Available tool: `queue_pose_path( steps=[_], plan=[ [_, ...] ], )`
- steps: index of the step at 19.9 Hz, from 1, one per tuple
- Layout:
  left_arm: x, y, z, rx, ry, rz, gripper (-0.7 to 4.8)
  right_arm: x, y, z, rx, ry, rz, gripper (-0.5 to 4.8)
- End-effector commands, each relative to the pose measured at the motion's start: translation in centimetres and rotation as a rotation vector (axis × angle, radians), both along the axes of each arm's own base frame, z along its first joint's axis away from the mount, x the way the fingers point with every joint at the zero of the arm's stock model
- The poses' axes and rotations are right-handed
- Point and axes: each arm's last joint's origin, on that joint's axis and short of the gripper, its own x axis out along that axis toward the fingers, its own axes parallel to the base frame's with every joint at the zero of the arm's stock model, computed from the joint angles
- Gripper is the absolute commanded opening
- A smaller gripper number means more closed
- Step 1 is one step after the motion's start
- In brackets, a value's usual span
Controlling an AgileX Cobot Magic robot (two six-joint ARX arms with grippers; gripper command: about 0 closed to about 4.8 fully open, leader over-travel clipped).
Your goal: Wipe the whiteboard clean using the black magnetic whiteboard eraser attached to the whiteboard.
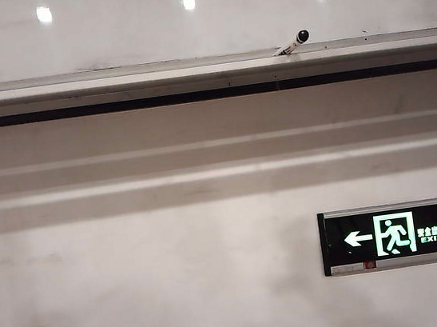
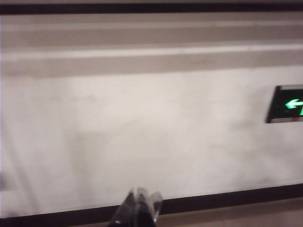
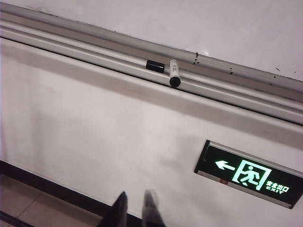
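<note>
Glossy whiteboard across upper frame, markers on its silver ledge, left gripper fingers pressed together, right gripper fingers slightly apart, empty.

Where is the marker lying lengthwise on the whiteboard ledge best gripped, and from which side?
Probably across its short thickness at the end away from the other marker, coming from the room side: the marker lies lengthwise on the ledge, whiteboard behind it. The right gripper, slightly parted, and the shut left gripper hang low by the wall.
</note>
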Motion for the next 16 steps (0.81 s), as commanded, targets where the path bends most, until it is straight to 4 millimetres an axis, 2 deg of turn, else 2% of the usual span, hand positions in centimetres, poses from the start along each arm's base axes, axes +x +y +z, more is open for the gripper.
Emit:
queue_pose_path(
  steps=[1, 13, 16],
  plan=[
    [0.00, 0.04, 0.14, 0.009, -0.014, 0.011, -0.04, -0.04, -0.01, 0.22, 0.011, -0.011, 0.002, 0.52],
    [0.00, 0.01, 0.15, 0.009, -0.015, 0.003, -0.04, -0.04, 0.00, 0.21, 0.011, -0.011, 0.002, 0.52],
    [0.00, 0.01, 0.15, 0.009, -0.015, 0.002, -0.04, -0.19, -0.68, -0.63, 0.031, -0.038, -0.031, 0.52]
  ],
)
